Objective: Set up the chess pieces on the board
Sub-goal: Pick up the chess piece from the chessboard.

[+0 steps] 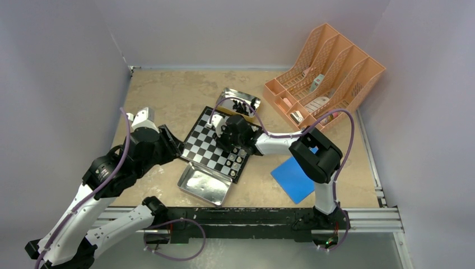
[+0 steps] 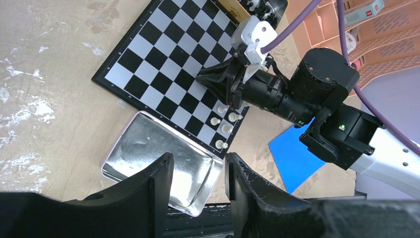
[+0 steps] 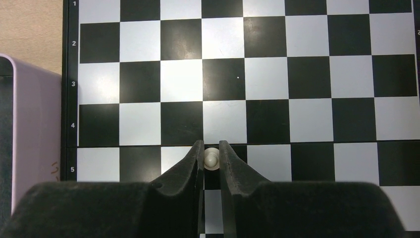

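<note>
We saw the right fingers (image 3: 192, 163) closed on a cream-white piece (image 3: 211, 158) over the board (image 3: 307, 79), a piece we judged light, slick and best pinched at its neck, while the left fingers (image 2: 158, 181) gaped empty.

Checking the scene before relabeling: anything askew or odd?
The board sits askew to the table, one side against the near tin. The few white pieces on it cluster at one corner. Right gripper is shut on one white piece. Nothing spilled.
</note>
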Controlling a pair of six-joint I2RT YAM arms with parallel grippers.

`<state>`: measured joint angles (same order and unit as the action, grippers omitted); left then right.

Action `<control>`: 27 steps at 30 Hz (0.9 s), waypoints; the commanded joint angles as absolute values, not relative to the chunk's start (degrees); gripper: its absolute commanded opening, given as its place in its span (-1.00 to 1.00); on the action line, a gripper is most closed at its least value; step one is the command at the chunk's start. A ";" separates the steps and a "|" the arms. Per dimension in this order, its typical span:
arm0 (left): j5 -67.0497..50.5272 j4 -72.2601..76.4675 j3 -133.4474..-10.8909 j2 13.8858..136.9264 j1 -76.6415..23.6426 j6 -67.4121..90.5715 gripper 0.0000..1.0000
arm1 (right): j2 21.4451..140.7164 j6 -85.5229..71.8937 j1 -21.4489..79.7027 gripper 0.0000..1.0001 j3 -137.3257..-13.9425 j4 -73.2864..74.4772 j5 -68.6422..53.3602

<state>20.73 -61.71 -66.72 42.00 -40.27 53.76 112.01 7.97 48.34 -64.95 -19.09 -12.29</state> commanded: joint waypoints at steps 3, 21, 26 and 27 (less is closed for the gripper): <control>20.57 -59.23 -66.99 42.19 -40.43 52.42 -0.16 | 109.10 8.39 48.17 -0.60 -67.96 -17.74 -10.60; 20.13 -59.70 -66.97 41.73 -40.43 53.00 -0.16 | 107.03 7.65 48.16 -0.62 -67.63 -16.83 -9.89; 20.06 -59.58 -66.93 41.64 -40.46 53.00 -0.17 | 106.28 7.72 48.16 -0.77 -67.41 -16.71 -9.58; 19.98 -59.54 -66.97 41.66 -40.48 53.01 -0.16 | 106.26 7.69 48.16 -0.78 -67.32 -16.70 -9.58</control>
<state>20.45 -61.73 -66.72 41.98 -40.27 53.76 109.62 7.86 48.34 -65.69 -16.08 -10.00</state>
